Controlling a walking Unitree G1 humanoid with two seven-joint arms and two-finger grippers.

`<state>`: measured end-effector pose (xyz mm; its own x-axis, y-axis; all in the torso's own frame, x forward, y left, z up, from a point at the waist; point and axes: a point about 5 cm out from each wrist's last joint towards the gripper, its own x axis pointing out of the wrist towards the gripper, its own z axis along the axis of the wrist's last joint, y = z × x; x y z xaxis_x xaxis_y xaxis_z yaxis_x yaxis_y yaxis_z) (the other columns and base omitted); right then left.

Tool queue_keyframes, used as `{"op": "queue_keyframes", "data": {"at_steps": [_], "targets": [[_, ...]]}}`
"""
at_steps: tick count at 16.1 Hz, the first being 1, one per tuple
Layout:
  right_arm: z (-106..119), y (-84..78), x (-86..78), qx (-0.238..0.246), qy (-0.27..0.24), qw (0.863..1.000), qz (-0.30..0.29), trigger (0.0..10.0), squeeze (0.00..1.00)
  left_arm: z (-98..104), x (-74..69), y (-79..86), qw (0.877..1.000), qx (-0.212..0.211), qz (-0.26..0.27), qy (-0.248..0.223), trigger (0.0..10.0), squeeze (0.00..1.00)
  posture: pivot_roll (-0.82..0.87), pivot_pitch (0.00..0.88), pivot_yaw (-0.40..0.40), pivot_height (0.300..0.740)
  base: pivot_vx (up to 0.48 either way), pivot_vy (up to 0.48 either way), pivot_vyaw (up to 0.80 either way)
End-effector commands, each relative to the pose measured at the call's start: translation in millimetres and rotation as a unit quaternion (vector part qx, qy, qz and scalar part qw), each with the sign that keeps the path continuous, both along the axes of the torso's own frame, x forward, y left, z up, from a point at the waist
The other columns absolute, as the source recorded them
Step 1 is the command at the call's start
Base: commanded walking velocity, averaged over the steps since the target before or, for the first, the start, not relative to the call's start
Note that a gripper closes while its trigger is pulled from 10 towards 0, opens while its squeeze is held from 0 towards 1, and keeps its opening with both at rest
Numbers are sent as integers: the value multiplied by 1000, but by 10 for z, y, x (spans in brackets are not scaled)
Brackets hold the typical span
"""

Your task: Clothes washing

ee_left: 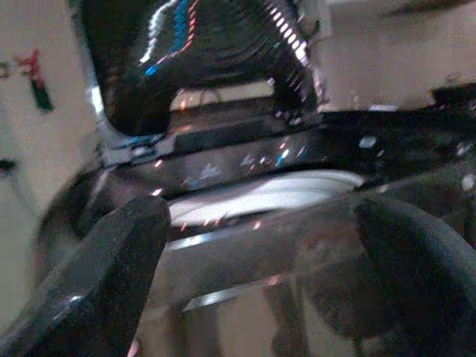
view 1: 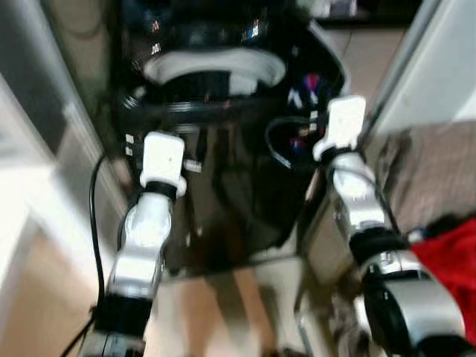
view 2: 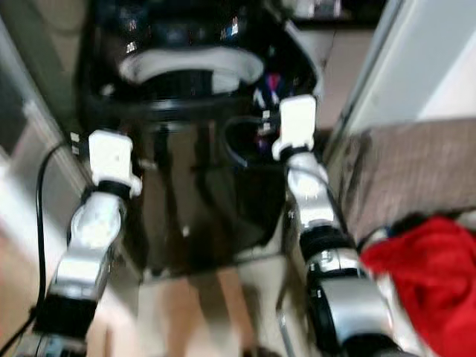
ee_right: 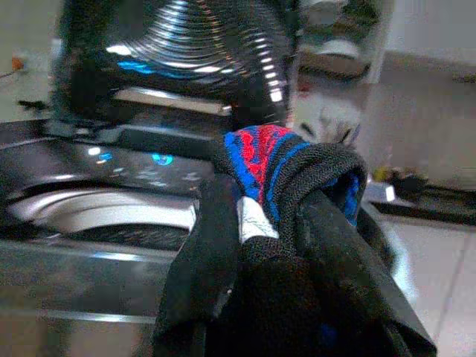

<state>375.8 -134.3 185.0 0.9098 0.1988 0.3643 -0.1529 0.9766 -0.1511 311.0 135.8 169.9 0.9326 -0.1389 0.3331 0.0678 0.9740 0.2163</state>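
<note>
The dark knitted garment (ee_right: 297, 193), black with a red and blue patch, sits bunched between the fingers of my right gripper (ee_right: 286, 245), which is clamped on it beside the open washing machine (view 1: 223, 149), at its right front corner. It looks soft, light and limp, so I judge it will sag and could snag on the rim; pinching a thick fold, as I do now, suits it better than an edge. The white ring of the drum opening (view 1: 216, 68) lies just ahead. My left gripper (ee_left: 260, 245) hovers at the machine's front edge, fingers spread apart and holding nothing. More red cloth (view 2: 424, 275) lies heaped to my right.
</note>
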Motion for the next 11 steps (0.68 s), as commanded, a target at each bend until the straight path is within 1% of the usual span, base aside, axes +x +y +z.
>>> {"op": "queue_keyframes", "data": {"at_steps": [1,2,3,6,8,9,10,11], "targets": [[107,-110,25,10,-17,1000,-16,10000,0,79,-6,-69,1000,-7,-21,-16,10000,0,-20,0,-33,740,480,0,0],[251,-92,70,-2,-33,999,-13,10000,0,86,-26,-97,999,2,-37,-23,10000,0,-15,0,-38,740,480,0,0],[295,-82,85,-4,-38,999,-11,10000,0,79,-28,-104,999,2,-39,-21,10000,0,-13,0,-39,740,480,0,0],[596,-43,189,-15,-62,998,6,10000,0,138,-54,-124,998,22,-42,-39,10000,0,-1,0,-47,740,464,0,0],[773,4,254,-40,-68,997,19,10000,0,220,-81,-155,997,15,-58,-48,10000,0,19,0,-57,740,465,0,0],[839,61,288,-59,-62,996,34,10000,0,287,-89,-158,996,16,-61,-58,10000,0,19,0,-57,740,461,0,0],[872,122,333,-63,-40,996,49,10000,0,400,-101,-148,995,16,-61,-72,10000,0,31,0,-61,740,461,0,0],[788,197,424,11,56,996,74,10000,0,588,-109,-107,994,14,-49,-95,10000,0,49,0,-62,740,465,0,0]]}}
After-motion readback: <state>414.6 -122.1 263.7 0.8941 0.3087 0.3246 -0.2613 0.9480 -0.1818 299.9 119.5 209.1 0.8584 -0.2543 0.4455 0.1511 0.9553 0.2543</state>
